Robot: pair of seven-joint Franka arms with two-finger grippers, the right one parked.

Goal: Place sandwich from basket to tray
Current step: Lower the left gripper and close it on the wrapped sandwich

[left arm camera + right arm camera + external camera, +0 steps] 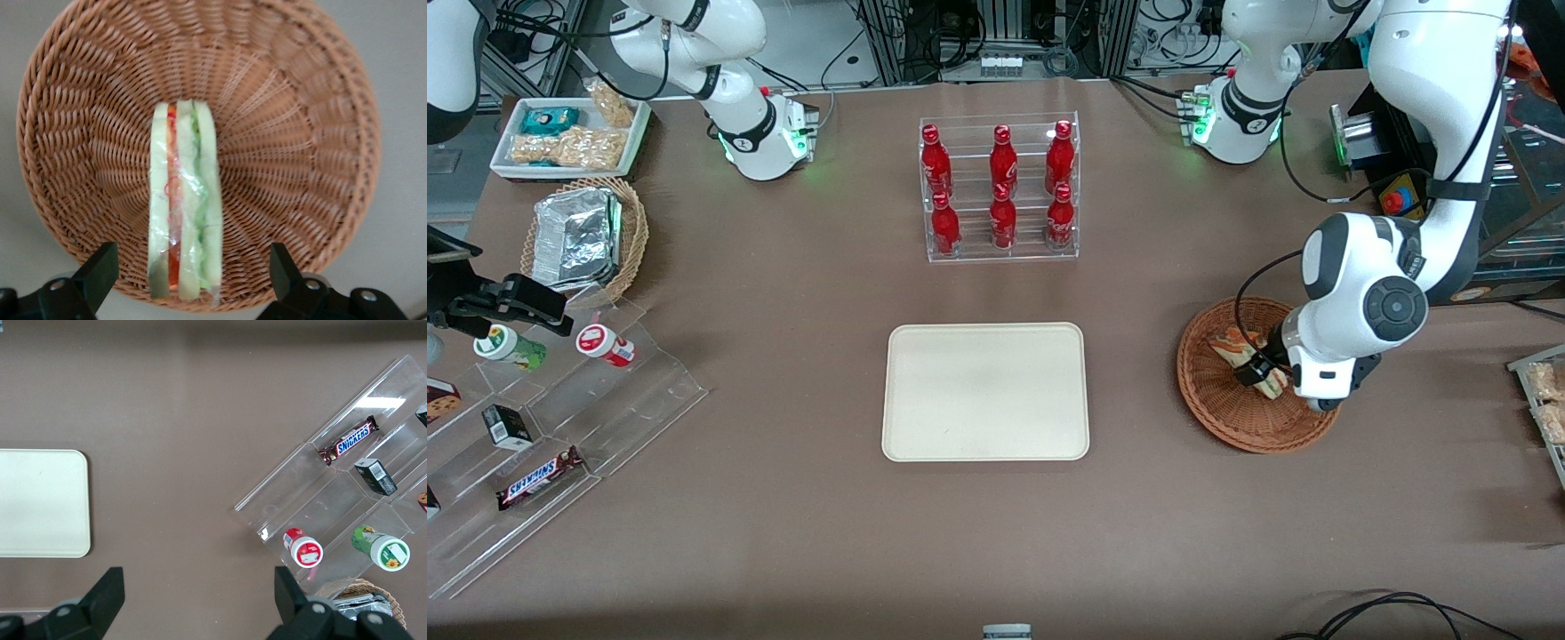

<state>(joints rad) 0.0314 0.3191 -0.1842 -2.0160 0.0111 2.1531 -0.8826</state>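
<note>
basket [320, 133] rim around sandwich [185, 200], tool [190, 270] astride

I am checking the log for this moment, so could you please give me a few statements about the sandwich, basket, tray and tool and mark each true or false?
1. The sandwich lies in the basket. True.
2. The tool is shut on the sandwich. False: its fingers stand open, one on each side of the sandwich, apart from it.
3. The tray has nothing on it. True.
4. The tool hangs over the tray. False: it is over the basket, toward the working arm's end of the table.
5. The bottle rack holds green bottles. False: it holds six red ones.
</note>
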